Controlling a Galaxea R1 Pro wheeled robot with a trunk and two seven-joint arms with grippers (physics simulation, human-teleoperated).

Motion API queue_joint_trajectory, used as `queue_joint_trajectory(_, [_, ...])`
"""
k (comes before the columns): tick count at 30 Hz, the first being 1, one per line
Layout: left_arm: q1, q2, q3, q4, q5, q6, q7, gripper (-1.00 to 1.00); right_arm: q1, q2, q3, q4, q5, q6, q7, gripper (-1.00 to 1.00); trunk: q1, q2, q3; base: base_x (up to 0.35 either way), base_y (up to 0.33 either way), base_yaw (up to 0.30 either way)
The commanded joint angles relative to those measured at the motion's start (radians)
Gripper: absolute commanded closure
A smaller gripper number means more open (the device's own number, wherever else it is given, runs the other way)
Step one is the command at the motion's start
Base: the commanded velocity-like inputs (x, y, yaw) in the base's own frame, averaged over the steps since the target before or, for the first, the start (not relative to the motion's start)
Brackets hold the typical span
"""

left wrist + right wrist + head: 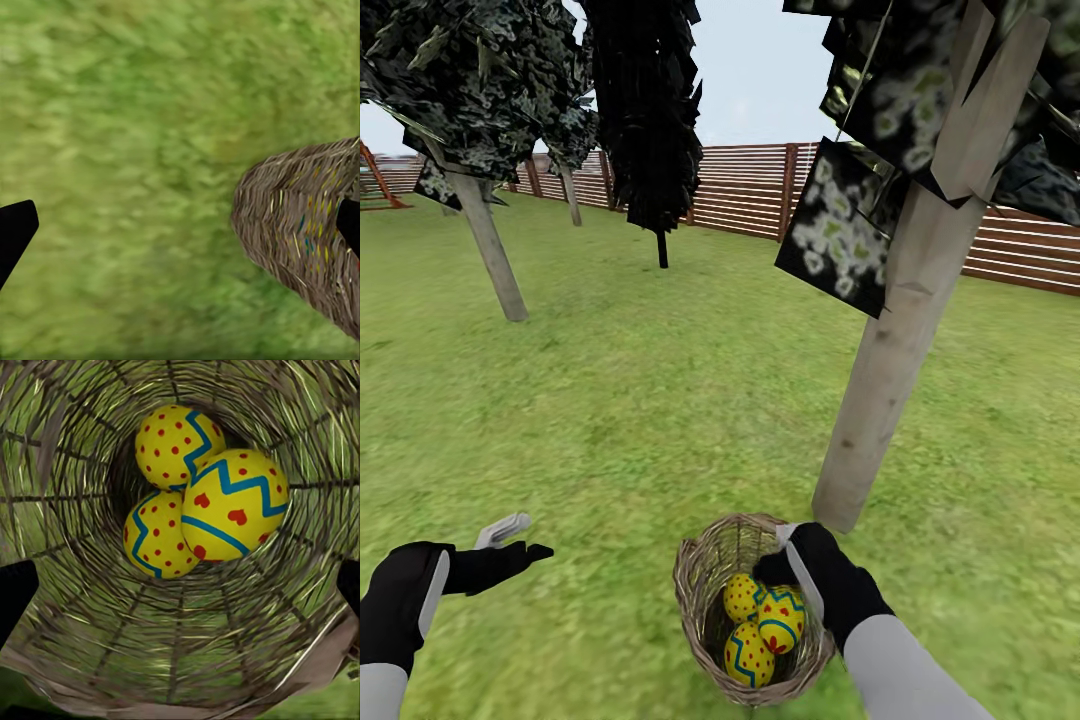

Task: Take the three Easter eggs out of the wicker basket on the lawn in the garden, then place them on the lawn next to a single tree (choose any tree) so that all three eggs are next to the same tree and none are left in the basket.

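The wicker basket (705, 600) stands on the lawn (640, 400) at the foot of a pale-trunked tree (890, 370). Three yellow Easter eggs (781, 617) with red dots and blue zigzags lie together at its bottom. My right gripper (780, 560) is at the basket's far right rim, reaching in, open. In the right wrist view the eggs (225, 506) lie straight ahead down the woven wall (180, 660), and that gripper (180, 592) holds nothing. My left gripper (520, 540) hovers open over grass, left of the basket (300, 225).
A second pale-trunked tree (490, 250) stands at the far left, and a black-foliaged tree (655, 130) behind the middle. A brown slat fence (750, 190) closes the back. A reddish play tower (375, 185) peeks in at the left edge. Open grass spreads between the trees.
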Motion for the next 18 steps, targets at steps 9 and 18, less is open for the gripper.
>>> queue_joint_trajectory(9, [-0.001,0.000,0.004,-0.001,-0.008,0.004,-0.008,-1.00,-0.176,0.005,0.002,0.338,-0.172,-0.237,-0.148,-1.00,0.000,0.000,-0.001,0.000,0.000,0.000])
queue_joint_trajectory(18, [-0.001,0.001,0.007,-0.002,-0.003,0.004,-0.010,-1.00,-0.199,0.004,0.001,0.347,-0.273,-0.257,-0.210,-1.00,0.000,0.000,-0.001,0.000,0.000,0.000])
